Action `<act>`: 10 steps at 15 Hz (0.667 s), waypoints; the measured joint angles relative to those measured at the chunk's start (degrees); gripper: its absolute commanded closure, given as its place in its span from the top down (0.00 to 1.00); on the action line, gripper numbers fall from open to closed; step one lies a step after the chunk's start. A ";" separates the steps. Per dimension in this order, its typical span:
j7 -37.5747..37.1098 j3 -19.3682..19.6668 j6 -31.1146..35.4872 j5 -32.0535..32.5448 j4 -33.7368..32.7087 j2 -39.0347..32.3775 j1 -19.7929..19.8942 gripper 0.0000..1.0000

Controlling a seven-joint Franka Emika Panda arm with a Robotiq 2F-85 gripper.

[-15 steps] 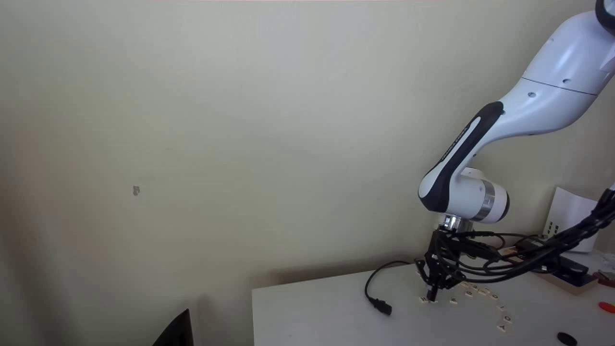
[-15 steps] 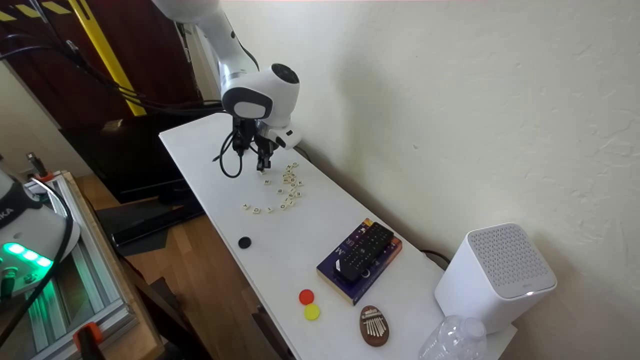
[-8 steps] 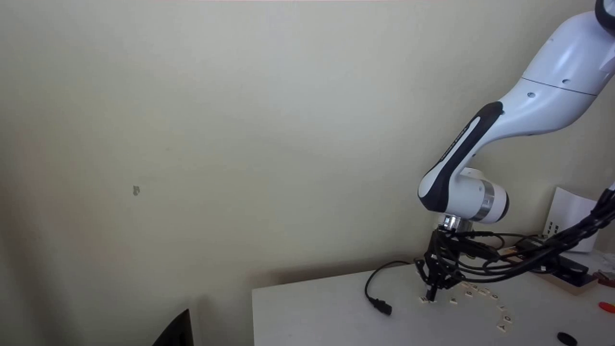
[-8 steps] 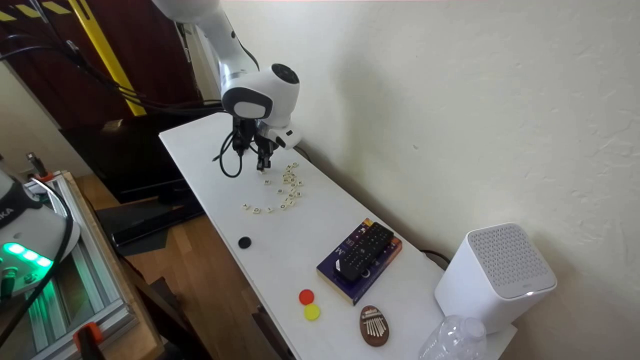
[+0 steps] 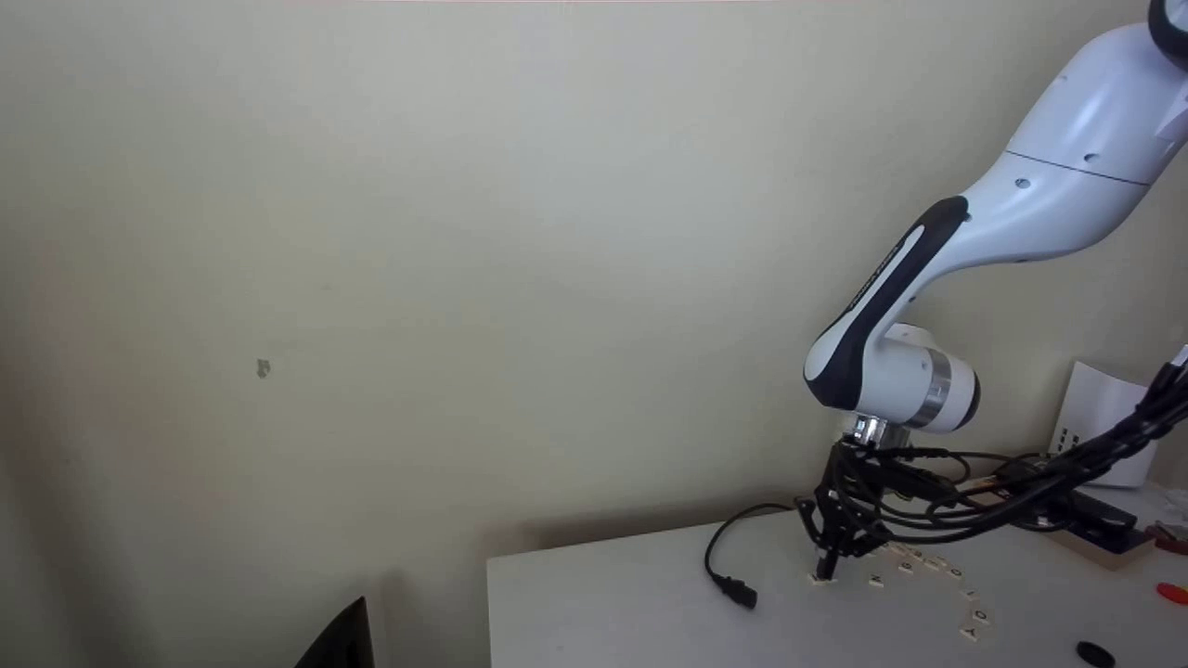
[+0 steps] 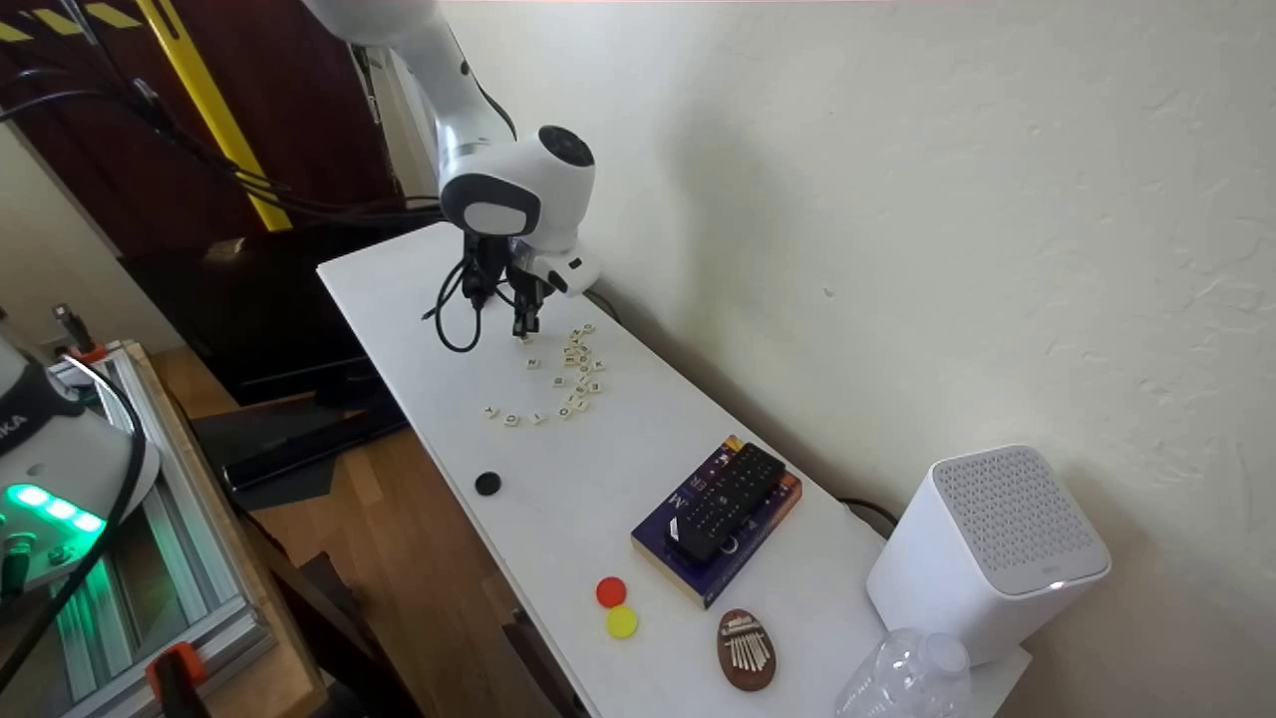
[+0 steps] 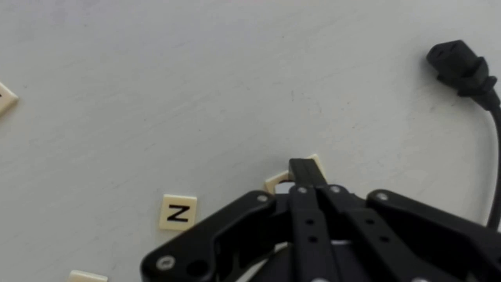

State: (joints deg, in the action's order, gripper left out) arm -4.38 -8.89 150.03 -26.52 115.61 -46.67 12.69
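Nearest in the wrist view: letter tile (image 7: 276, 181) under the tool (image 7: 306, 168), mostly hidden; what seems a second tile (image 7: 316, 162) just to its right. Likely light, stiff, a bit slippery, not fragile; best held by opposite side edges, though they look thin and low to the bench (image 7: 235, 98). Tool: fingers pressed together, no gap, nothing pinched that shows; tip on or just above the tiles, can't tell which. N tile (image 7: 178, 212) lies flat, left. Farther off, right: black power-cord plug (image 7: 458, 66).
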 measured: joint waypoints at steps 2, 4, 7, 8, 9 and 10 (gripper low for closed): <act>0.05 -0.24 0.77 -0.40 0.10 -0.02 0.00 0.00; 0.05 -0.40 1.38 -0.48 0.26 -0.01 0.00 0.00; 0.05 -0.61 1.92 -0.52 0.46 0.04 0.07 0.00; 0.06 -0.70 2.13 -0.53 0.58 0.07 0.12 0.00; 0.06 -0.79 2.29 -0.53 0.71 0.11 0.20 0.00; 0.06 -0.89 2.41 -0.53 0.92 0.19 0.30 0.00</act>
State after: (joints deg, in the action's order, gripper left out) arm -4.32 -9.78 152.44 -27.05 116.53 -46.48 12.99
